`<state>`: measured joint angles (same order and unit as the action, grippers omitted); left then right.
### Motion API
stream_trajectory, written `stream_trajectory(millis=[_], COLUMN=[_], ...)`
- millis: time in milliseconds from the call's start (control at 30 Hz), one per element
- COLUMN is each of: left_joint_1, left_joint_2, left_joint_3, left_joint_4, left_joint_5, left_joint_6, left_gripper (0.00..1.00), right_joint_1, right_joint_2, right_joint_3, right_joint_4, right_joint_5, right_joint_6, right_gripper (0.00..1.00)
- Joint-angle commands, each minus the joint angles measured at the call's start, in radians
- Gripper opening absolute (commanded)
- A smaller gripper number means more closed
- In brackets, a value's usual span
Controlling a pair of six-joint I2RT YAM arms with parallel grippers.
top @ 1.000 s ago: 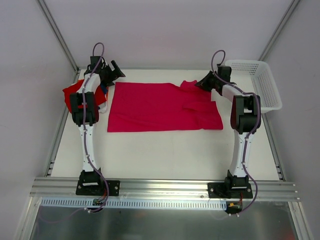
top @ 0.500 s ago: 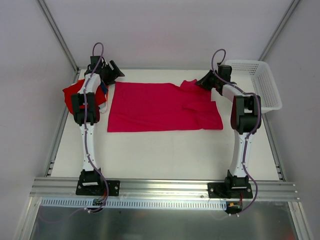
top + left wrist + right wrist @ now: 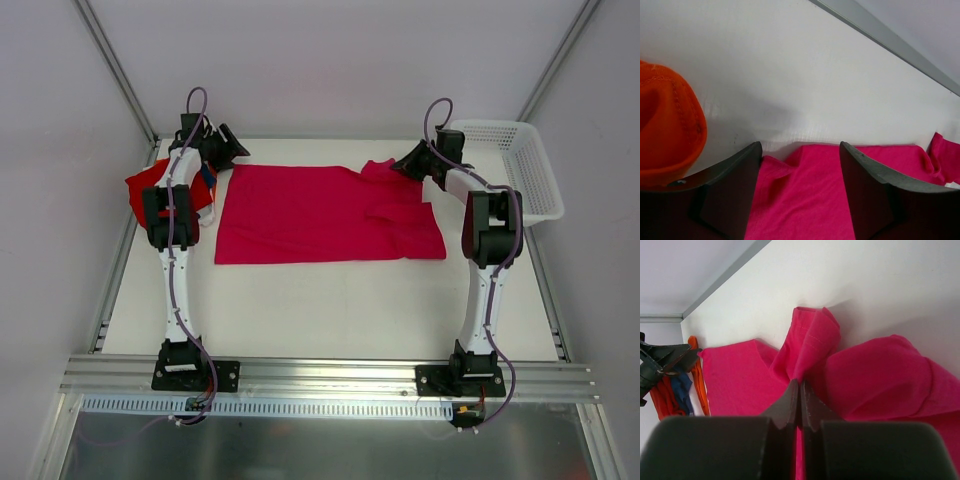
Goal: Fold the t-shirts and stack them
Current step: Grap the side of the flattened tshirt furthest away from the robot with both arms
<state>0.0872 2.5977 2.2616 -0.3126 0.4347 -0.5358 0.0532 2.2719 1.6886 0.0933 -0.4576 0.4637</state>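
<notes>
The magenta-pink t-shirt (image 3: 310, 215) lay spread as a wide, soft rectangle across the far half of the smooth white worktop (image 3: 330, 300). Its right end was bunched, with a sleeve folded over.

The right hand (image 3: 799, 385) was clenched on that end. Its dark fingers pressed together on a rounded fold of the knit cloth, and a stitched hem line showed on the fold.

At the shirt's far-left corner the left hand (image 3: 800, 150) stood released, its two matte black wedge fingers apart on either side of the rumpled corner.

Just left of it lay the other shirts in a small heap: a red t-shirt (image 3: 148, 188), an orange t-shirt (image 3: 670, 125) with a ribbed seam, and a blue t-shirt (image 3: 681, 385).

A white plastic mesh basket (image 3: 538, 172) sat at the far-right corner.
</notes>
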Motion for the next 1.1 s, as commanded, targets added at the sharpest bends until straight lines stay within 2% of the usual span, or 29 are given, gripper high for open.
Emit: stream_trajectory(millis=[0,133,233,367,400,467,500,633,700,1067], left_joint_1=[0.006,0.009,0.013,0.017,0.017,0.017,0.016,0.017,0.017,-0.001], left_joint_2=[-0.030,-0.063,-0.071,-0.064,-0.060,-0.051,-0.050,-0.047,-0.045,-0.083], left_joint_3=[-0.045,-0.082,-0.085,-0.074,-0.073,-0.070,-0.066,-0.063,-0.060,-0.022], left_joint_4=[-0.074,-0.118,-0.141,-0.174,-0.174,-0.177,-0.178,-0.181,-0.186,-0.187], left_joint_5=[0.006,-0.031,-0.047,-0.045,-0.036,-0.030,-0.025,-0.034,-0.047,-0.093], left_joint_6=[-0.007,-0.003,0.005,0.011,0.010,0.007,0.004,-0.001,-0.004,0.036], left_gripper=[0.66,0.79,0.81,0.66,0.54,0.43,0.33,0.17,0.00,0.00], right_joint_1=[-0.018,-0.026,-0.026,-0.029,-0.030,-0.029,-0.029,-0.029,-0.030,-0.029], right_joint_2=[-0.034,-0.043,-0.051,-0.060,-0.061,-0.063,-0.063,-0.066,-0.066,-0.080], right_joint_3=[-0.006,-0.012,-0.018,-0.033,-0.036,-0.038,-0.038,-0.041,-0.043,-0.041], right_joint_4=[0.039,0.039,0.040,0.040,0.040,0.040,0.039,0.040,0.040,0.037], right_joint_5=[-0.018,-0.021,-0.021,-0.020,-0.019,-0.021,-0.021,-0.021,-0.021,-0.029], right_joint_6=[0.003,0.007,0.010,0.009,0.009,0.010,0.010,0.009,0.009,0.006], right_gripper=[0.00,0.00,0.00,0.00,0.00,0.00,0.00,0.00,0.00,0.00])
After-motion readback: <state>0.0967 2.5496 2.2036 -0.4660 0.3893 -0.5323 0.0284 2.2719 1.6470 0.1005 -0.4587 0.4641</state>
